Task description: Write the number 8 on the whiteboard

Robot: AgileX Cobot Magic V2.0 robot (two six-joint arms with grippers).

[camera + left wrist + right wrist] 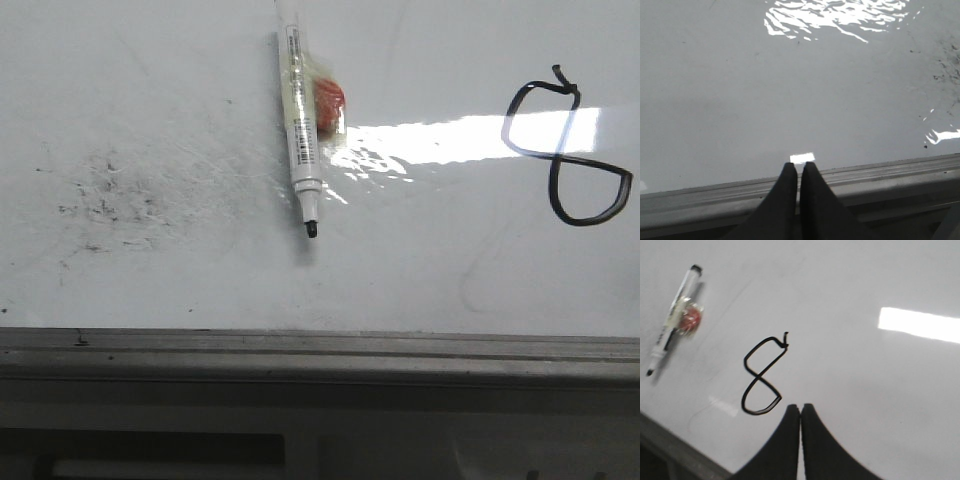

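- Black ink 8 [565,150] is sitting finished on the whiteboard's [180,80] right side, long axis tilted.
- Right gripper [800,412] is hovering just beside its lower loop, jaws closed, empty.
- Left gripper [799,170], closed too, is idling at the near edge.
- Marker [302,130] is lying mid-board, nearer the right gripper.

the left gripper [799,169] is showing two dark fingers pressed together, tips touching, holding nothing. the right gripper [800,409] is showing the same pose, its dark fingers meeting at the tips with nothing between them. neither arm is appearing in the front view.
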